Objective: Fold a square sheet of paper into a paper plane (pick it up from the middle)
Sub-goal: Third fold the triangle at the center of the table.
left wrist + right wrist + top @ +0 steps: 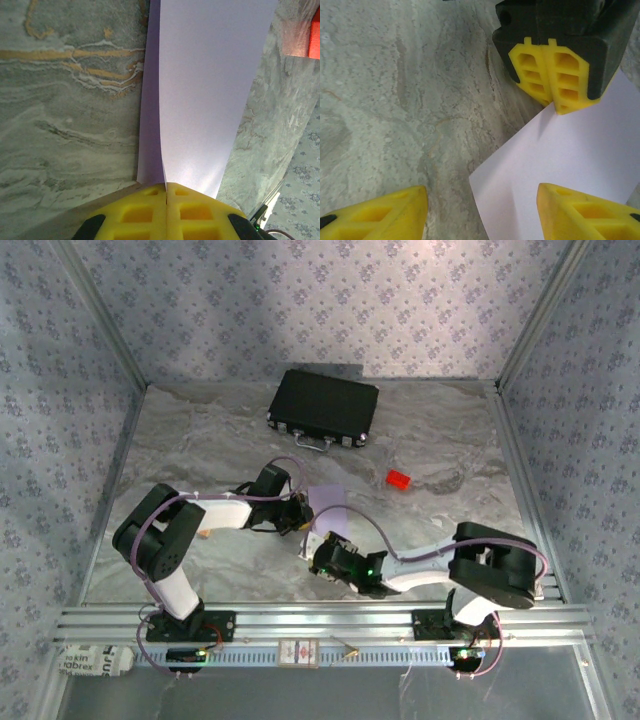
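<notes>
The square sheet of paper (330,502) is pale lilac and lies mid-table, its near-left edge lifted. My left gripper (297,515) is shut on that edge; in the left wrist view its yellow fingertips (166,186) pinch the sheet (210,90), which runs away from them with a raised fold line. My right gripper (320,555) sits just in front of the sheet. It (482,195) is open, and a corner of the sheet (560,160) lies between the two fingers, closer to the right one. The left gripper (554,102) shows at the top of the right wrist view, closed on the paper.
A black case (323,407) lies at the back of the marble-patterned table (200,430). A small red block (399,479) sits right of the sheet and shows in the left wrist view's upper right corner (314,40). Patterned walls enclose the table on three sides.
</notes>
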### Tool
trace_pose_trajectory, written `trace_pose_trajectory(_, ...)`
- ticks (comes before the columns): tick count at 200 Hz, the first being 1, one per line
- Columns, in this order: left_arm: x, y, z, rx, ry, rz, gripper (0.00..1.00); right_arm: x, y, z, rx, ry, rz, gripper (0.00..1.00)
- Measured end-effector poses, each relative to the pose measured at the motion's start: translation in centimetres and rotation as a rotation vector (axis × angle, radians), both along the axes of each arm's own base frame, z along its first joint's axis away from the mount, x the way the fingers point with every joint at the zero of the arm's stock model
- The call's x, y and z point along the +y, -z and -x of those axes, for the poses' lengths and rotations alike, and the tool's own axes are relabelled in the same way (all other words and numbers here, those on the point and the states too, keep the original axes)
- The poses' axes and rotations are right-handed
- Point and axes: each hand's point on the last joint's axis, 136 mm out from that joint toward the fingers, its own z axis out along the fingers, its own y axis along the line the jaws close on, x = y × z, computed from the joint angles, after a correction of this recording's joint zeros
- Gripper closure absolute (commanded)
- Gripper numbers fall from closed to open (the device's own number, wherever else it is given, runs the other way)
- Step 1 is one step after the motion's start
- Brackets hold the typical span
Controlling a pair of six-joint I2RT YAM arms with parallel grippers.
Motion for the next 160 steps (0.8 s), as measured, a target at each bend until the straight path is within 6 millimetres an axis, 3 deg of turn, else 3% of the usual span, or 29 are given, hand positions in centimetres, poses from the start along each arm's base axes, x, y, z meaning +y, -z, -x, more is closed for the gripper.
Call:
trace_pose_trajectory(61,0.1,0.1,0.1,0.002,0.0,-0.001,0.96,-0.1,-0.5,-1.2,-0.062,0.065,0.004,0.66)
trace_pose_trajectory(160,0.2,0.1,0.1,0.002,-0.002,-0.001,0.96,0.0,-0.7,-1.1,-0.058,0.08,-0.017,0.86)
